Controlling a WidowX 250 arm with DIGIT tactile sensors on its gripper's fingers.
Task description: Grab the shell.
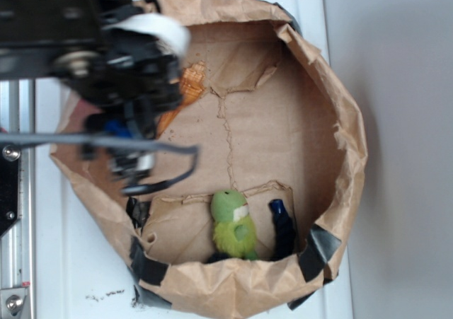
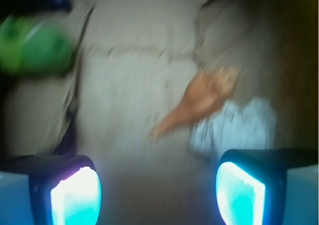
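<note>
Wrist view shows us the shell [image 2: 202,103] lying on the brown paper floor [image 2: 134,85], its wide end touching a white paper ball [image 2: 237,127]. Our jaws stand wide apart and empty above it. We see the green plush [image 1: 233,225] far off.
</note>
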